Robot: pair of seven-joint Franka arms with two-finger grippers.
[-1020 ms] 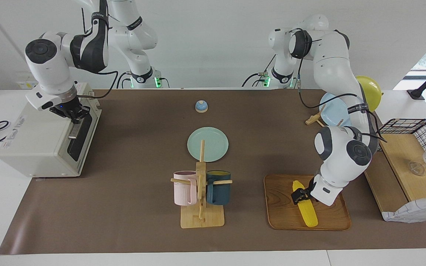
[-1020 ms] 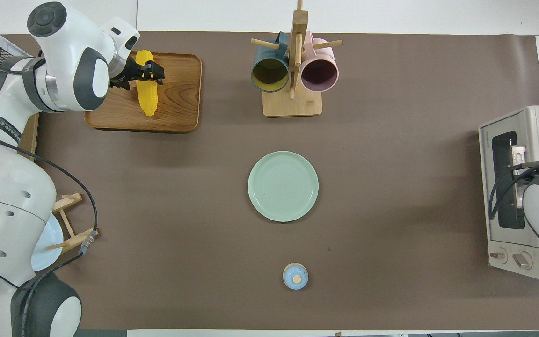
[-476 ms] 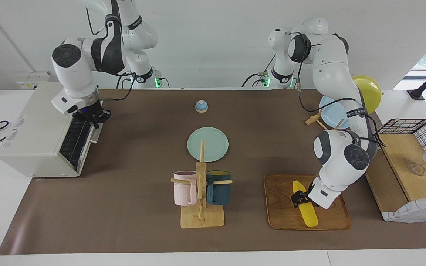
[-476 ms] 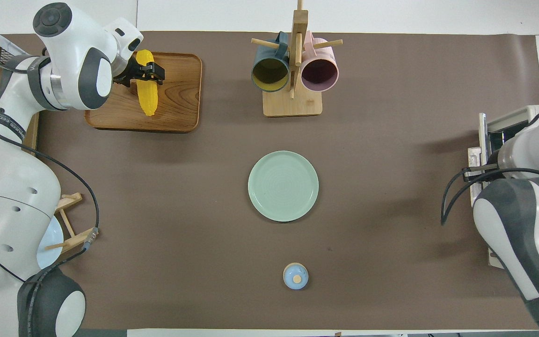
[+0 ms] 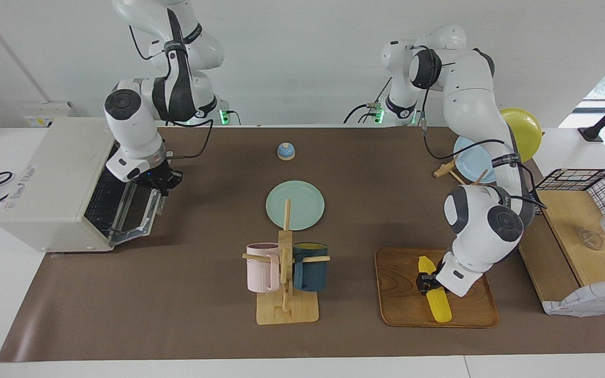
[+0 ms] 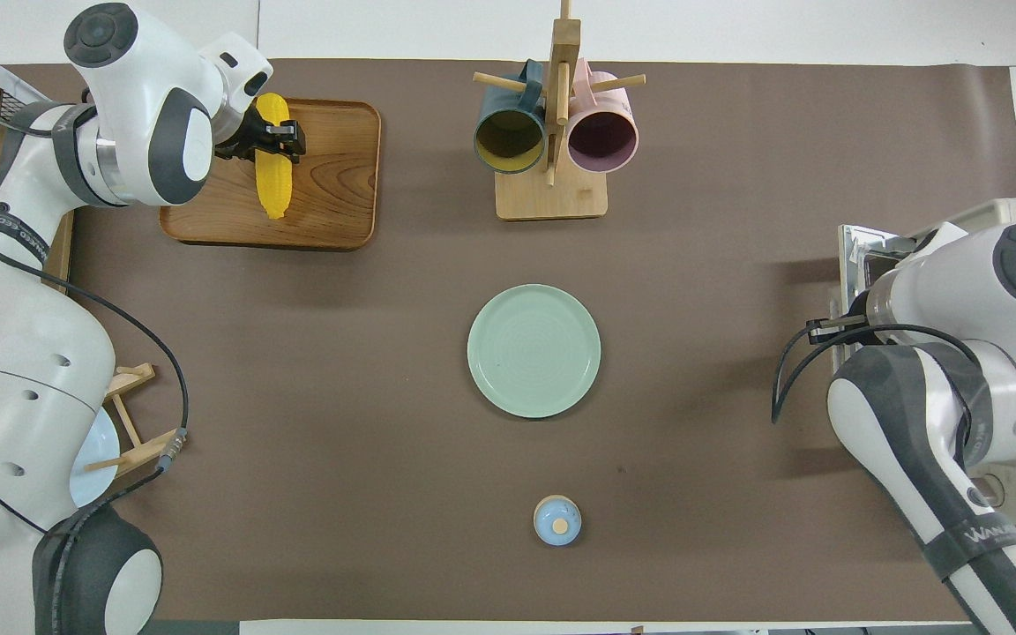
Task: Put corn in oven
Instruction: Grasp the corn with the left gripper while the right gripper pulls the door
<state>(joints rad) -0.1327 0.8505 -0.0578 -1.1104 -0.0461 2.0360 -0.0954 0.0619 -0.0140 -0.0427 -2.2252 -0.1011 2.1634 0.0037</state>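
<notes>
While the corn (image 5: 433, 291) lies on a wooden tray (image 5: 397, 307) at the lower right of the facing view, the left gripper (image 5: 425, 282) has its jaws clamped across the cob's upper half, seemingly ready to lift it. At the left of that view, the off-white oven (image 5: 53, 181) stands with its glass door (image 5: 142, 212) swung down and its rack showing. The right gripper (image 5: 162, 181), jaws together on the door's handle, looks to be holding the door open so the corn can go inside. A green plate (image 5: 295, 205) sits mid-table.
</notes>
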